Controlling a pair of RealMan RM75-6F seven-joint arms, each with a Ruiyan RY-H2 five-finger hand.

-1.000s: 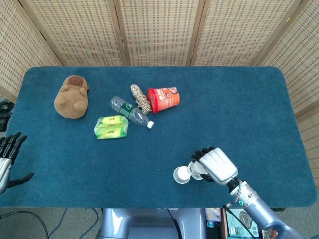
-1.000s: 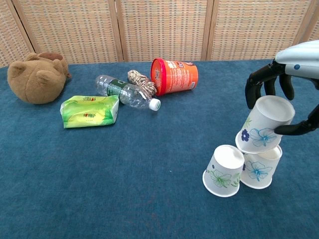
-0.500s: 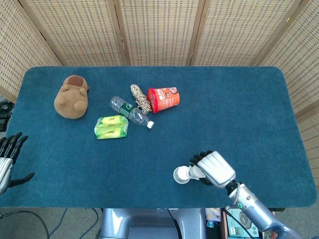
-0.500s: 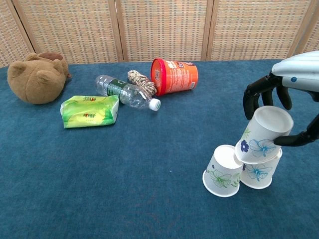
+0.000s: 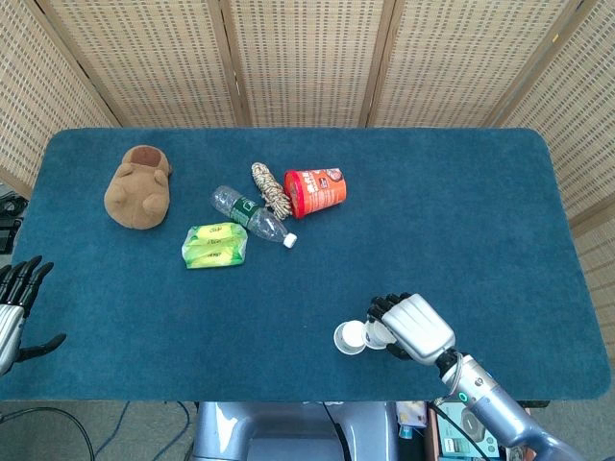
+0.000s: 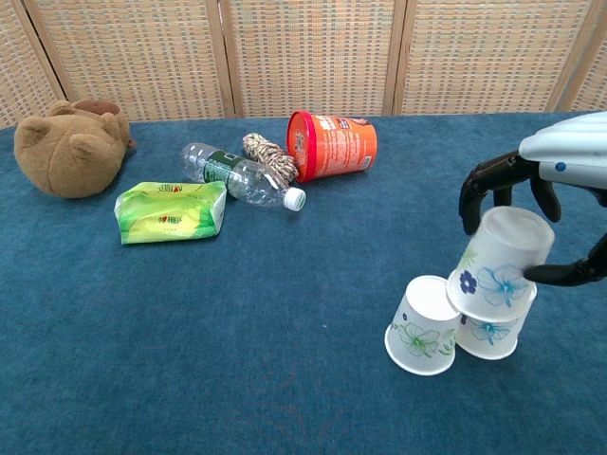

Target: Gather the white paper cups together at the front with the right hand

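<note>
Three white paper cups with flower prints stand close together near the table's front right. My right hand [image 6: 550,204] holds the top cup [image 6: 500,263], tilted, with fingers behind it and the thumb on its right side. That cup leans on a second cup [image 6: 487,334] below it. The third cup [image 6: 423,325] stands on the cloth just to the left, touching the others. In the head view my right hand [image 5: 415,327] covers part of the held cup, and the left cup shows whole. My left hand [image 5: 17,309] hangs open off the table's front left edge.
At the back left lie a brown plush toy [image 6: 68,146], a green packet [image 6: 171,211], a clear plastic bottle [image 6: 243,175], a coil of rope [image 6: 269,155] and an orange tub [image 6: 332,145] on its side. The blue table's front edge [image 5: 288,396] runs just below the cups.
My right hand has lowered the held cup and pressed it down onto the cup beneath. The hand has drifted slightly toward the front edge. The left hand has not moved.
</note>
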